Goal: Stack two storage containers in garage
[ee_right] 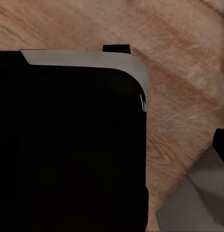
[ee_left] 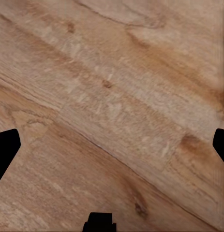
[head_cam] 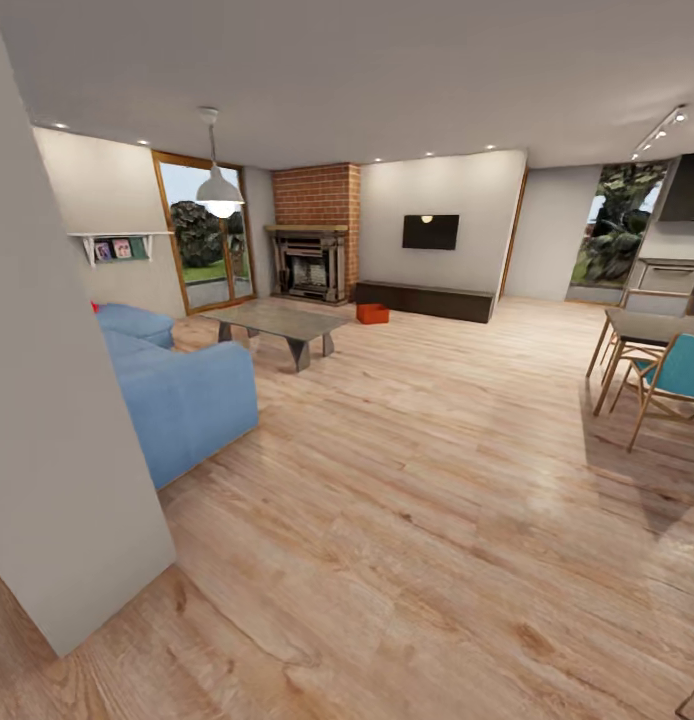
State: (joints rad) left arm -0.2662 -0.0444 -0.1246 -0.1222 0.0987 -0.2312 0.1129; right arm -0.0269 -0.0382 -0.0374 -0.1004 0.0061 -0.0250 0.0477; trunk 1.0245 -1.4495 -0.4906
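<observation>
One orange-red storage container (head_cam: pixel 372 313) sits on the light wood floor of the living room, far ahead, beside the low dark bench (head_cam: pixel 427 300) under the wall TV. I cannot make out a second container. In the left wrist view my left gripper (ee_left: pixel 112 145) hangs open over bare planks, its dark fingertips (ee_left: pixel 6 150) at the picture's two sides. In the right wrist view my right gripper (ee_right: pixel 112 145) is open, one fingertip (ee_right: pixel 221 145) showing at the edge, beside a black, grey-rimmed part of my own body (ee_right: pixel 68 145).
A blue sofa (head_cam: pixel 177 390) and a pale wall corner (head_cam: pixel 57 450) stand close on the left. A low coffee table (head_cam: pixel 277 322) is ahead, the brick fireplace (head_cam: pixel 312 255) behind it. A dining table with chairs (head_cam: pixel 657 365) is at the right. Wide wood floor (head_cam: pixel 417 480) lies between.
</observation>
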